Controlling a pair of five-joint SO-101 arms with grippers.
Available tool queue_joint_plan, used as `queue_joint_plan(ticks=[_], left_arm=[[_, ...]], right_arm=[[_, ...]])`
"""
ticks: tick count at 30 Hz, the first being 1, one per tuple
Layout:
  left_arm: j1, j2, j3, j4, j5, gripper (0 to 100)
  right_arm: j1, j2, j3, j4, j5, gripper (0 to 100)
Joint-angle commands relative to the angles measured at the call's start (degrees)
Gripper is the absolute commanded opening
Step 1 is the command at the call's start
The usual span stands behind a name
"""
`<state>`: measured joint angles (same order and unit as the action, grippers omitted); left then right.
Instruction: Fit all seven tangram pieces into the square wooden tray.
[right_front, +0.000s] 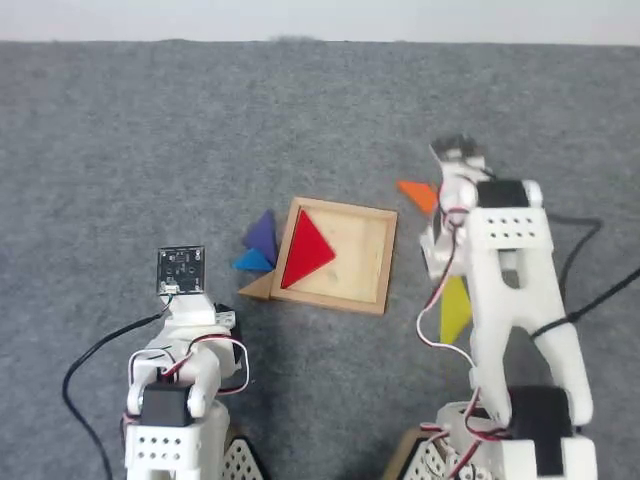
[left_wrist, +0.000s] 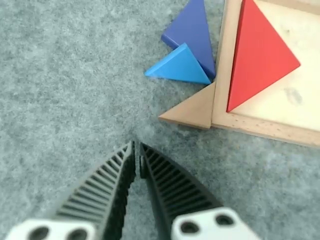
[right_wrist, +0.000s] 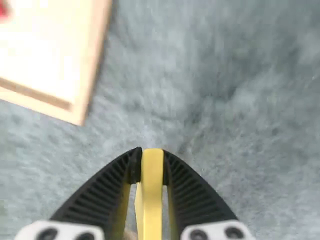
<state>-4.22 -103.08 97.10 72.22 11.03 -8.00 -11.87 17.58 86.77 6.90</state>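
Square wooden tray (right_front: 360, 250) mid-table. Red triangle (right_front: 305, 250) seated against its left side, likely to leave the right half free. Dark blue triangle (left_wrist: 192, 27), light blue triangle (left_wrist: 180, 67) and tan triangle (left_wrist: 192, 110) bunched just outside the left rim, orange piece (right_front: 420, 195) far-right of it: all waiting. Right gripper (right_wrist: 150, 152) clamped on yellow piece (right_wrist: 150, 190), edge-on, right of the tray; judged ready to carry in. Left gripper (left_wrist: 137, 147) near-left of the bunch, closed to a slit, empty

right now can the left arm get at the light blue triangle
Probably yes. The light blue triangle lies on the carpet just ahead of its shut, empty jaws, with nothing on top. It abuts the dark blue piece near the tray, so grip room looks tight.
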Motion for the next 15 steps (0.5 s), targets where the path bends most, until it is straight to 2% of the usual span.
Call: queue_joint_plan(ticks=[1,6,9,13,15], left_arm=[[-0.35,-1.14,-0.66,0.09,-0.53,1],[-0.35,-1.14,-0.66,0.09,-0.53,1],[-0.35,-1.14,-0.66,0.09,-0.53,1],[-0.35,-1.14,-0.66,0.09,-0.53,1],[-0.35,-1.14,-0.66,0.09,-0.53,1]], right_arm=[[-4.62,3.30,-12.13,2.51,-4.13,0.7],[-9.45,16.48,-23.12,-1.54,-11.52,0.7],[-10.42,23.52,-30.07,-4.09,-18.46,0.7],[-10.42,27.21,-35.60,-8.92,-28.66,0.7],[-11.56,27.30,-35.52,-13.05,-31.38,0.7]])
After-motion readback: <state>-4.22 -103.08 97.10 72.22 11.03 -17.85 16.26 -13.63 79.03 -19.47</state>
